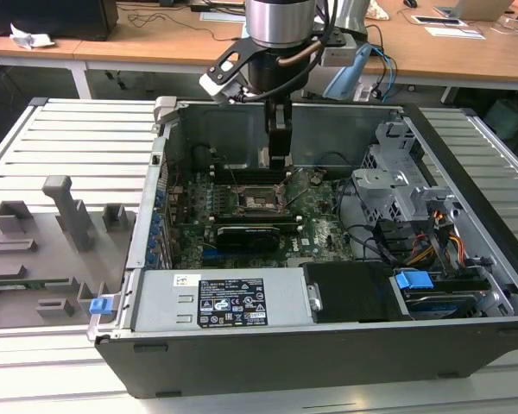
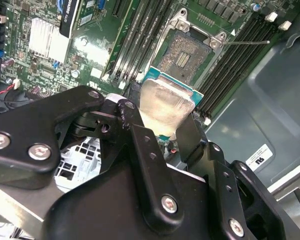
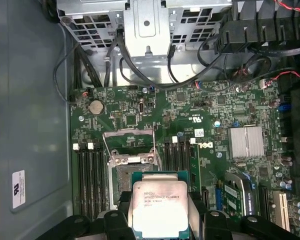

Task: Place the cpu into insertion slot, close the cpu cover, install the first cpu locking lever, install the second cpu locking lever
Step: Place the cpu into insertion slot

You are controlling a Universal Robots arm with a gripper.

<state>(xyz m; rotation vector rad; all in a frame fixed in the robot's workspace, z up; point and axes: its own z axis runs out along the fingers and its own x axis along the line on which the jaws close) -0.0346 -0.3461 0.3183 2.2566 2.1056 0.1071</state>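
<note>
Right now your gripper [image 2: 160, 117] has its jaws pinching the chip [image 2: 166, 105] by two opposite edges, its silver top facing both wrist cameras. You hold it over the motherboard [image 3: 190, 107] inside the computer case [image 1: 242, 354], close to the bare socket [image 2: 182, 52] but not seated in it. Memory slots [image 3: 90, 175] flank that socket.

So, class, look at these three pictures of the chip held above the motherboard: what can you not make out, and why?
1. First wrist view: most of the insertion slot is hidden behind the cpu, which the gripper holds.
2. Both wrist views: the cpu's underside faces away from the cameras.
3. Exterior view: part of the cpu is masked by the gripper.
</note>
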